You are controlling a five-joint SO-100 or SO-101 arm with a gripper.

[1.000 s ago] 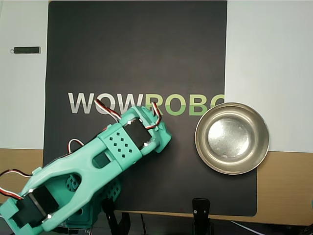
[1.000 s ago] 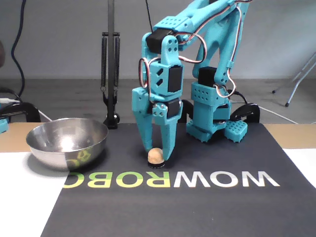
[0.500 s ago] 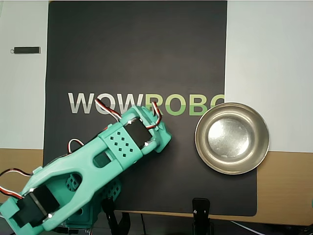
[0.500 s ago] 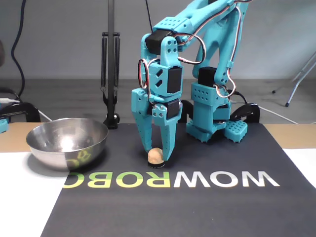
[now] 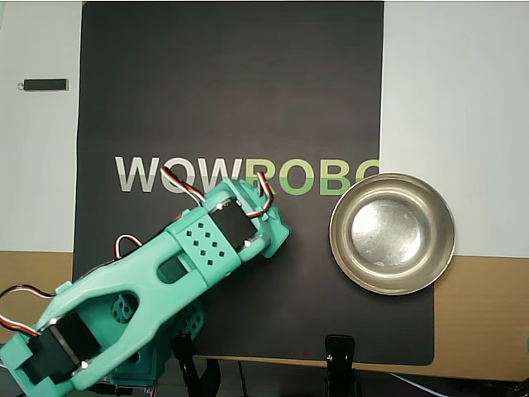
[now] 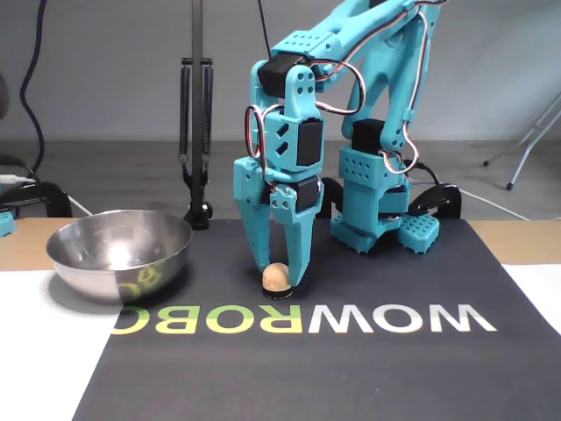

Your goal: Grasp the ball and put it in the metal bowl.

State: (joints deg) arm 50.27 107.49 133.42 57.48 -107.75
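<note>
Overhead view looks straight down; fixed view faces the arm (image 6: 351,132) low (both share the mat (image 5: 231,99)).

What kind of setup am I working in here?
Probably a hobbyist or lab robot bench: a branded black mat on a table, clamps at its edge, and a camera stand behind the metal bowl.

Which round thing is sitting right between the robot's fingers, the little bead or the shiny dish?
The small tan wooden ball, down on the black mat; the metal bowl stands apart, left in the fixed view.
</note>
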